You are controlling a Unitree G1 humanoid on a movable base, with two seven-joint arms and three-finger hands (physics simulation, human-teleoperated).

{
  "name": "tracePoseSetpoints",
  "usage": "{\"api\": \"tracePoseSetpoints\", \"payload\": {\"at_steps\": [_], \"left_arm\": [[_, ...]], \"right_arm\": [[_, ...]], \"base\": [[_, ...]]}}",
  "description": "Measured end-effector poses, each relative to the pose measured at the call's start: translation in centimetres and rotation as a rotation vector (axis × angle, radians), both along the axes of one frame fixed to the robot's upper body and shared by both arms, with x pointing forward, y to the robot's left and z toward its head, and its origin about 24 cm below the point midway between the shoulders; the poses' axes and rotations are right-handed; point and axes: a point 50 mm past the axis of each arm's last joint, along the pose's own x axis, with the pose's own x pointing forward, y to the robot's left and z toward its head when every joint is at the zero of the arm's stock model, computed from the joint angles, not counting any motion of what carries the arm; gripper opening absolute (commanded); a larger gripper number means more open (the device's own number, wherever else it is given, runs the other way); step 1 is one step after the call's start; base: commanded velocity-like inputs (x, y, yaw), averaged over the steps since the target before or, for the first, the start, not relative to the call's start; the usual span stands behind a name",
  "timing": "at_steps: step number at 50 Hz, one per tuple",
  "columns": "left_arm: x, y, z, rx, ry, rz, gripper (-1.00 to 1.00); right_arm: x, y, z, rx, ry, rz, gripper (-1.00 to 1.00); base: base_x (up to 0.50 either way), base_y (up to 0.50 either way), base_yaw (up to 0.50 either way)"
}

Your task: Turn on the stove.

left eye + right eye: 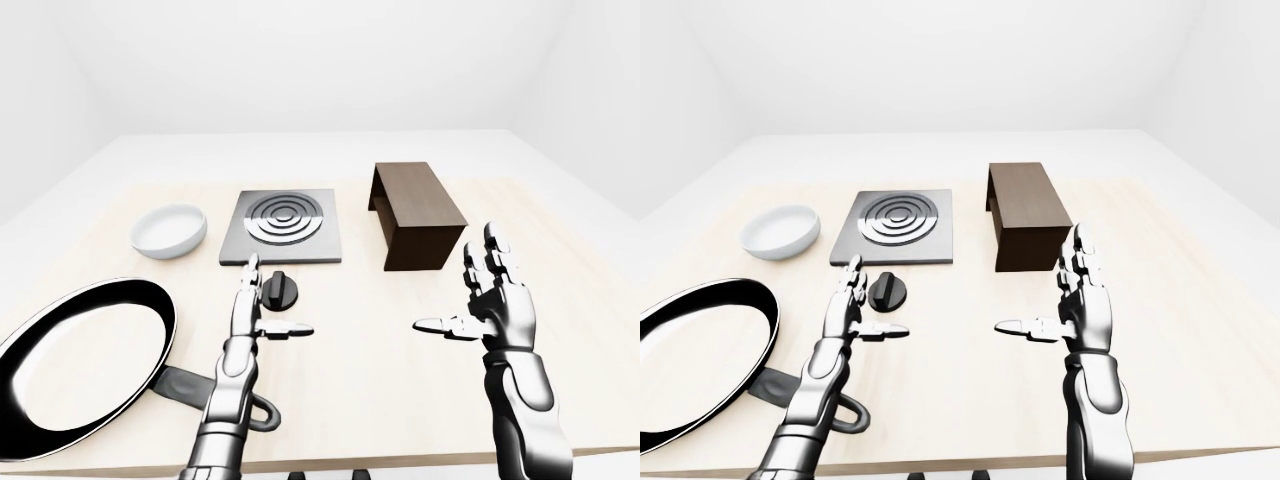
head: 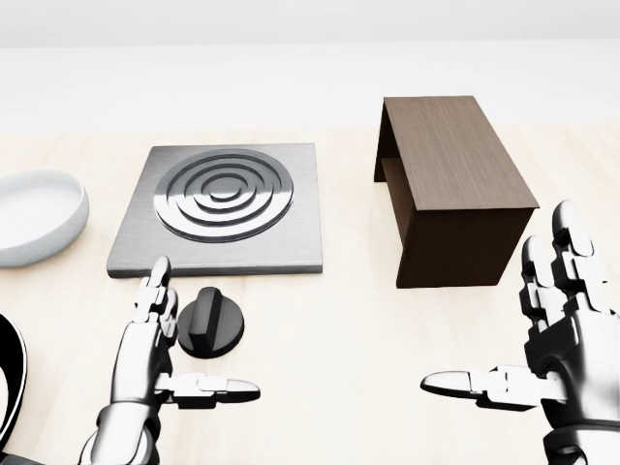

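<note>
Left hand (image 2: 160, 363) spread wide, holding nothing, fingers pointing toward the top of the head view, thumb stretched out toward the right. Hovering just left of the black stove knob (image 2: 210, 323), fingertips (image 2: 158, 276) level with the knob's upper edge; contact with the knob impossible to tell.

Right hand (image 2: 552, 339) likewise wide and empty, palm turned inward, thumb aimed left across bare wood. Broad open stretch of tabletop (image 2: 339, 339) between the two thumbs.

Knob sitting on the tabletop just below the near edge of the stove plate (image 2: 218, 208), a narrow strip of wood between them. Stove plate a square grey slab with concentric burner rings, lying flat toward the middle of the tabletop, well in from every edge.

To the right of the plate, apart from it, a dark brown wooden shelf stand (image 2: 450, 184), open underneath, standing above the right hand with a small gap.

White bowl (image 1: 169, 229) left of the stove plate, near the left edge of the tabletop, apart from the plate.

Large black frying pan (image 1: 75, 365) at the near left corner, rim reaching past the left edge, handle (image 1: 215, 390) running under the left forearm toward the right.

Right side of the tabletop beyond the shelf stand open to the right edge.
</note>
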Motion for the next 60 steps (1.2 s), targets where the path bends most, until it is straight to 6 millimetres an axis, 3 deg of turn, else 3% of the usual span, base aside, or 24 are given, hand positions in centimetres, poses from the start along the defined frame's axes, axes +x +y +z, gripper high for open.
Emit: {"api": "tracePoseSetpoints", "payload": {"at_steps": [16, 37, 60], "left_arm": [[-0.2, -0.8, -2.9, 0.020, 0.135, -0.029, 1.00], [0.2, -1.1, -2.9, 0.052, 0.137, -0.037, 1.00], [-2.3, -2.3, -1.5, 0.034, 0.062, -0.124, 1.00]], "right_arm": [[0.0, -0.1, -0.4, 0.007, 0.014, -0.002, 1.00], [0.0, -0.2, -0.6, 0.010, 0.019, -0.002, 1.00], [0.0, -0.1, -0.5, 0.010, 0.019, -0.001, 1.00]], "base": [[0.00, 0.00, 0.00], [0.00, 0.00, 0.00], [0.00, 0.00, 0.00]]}}
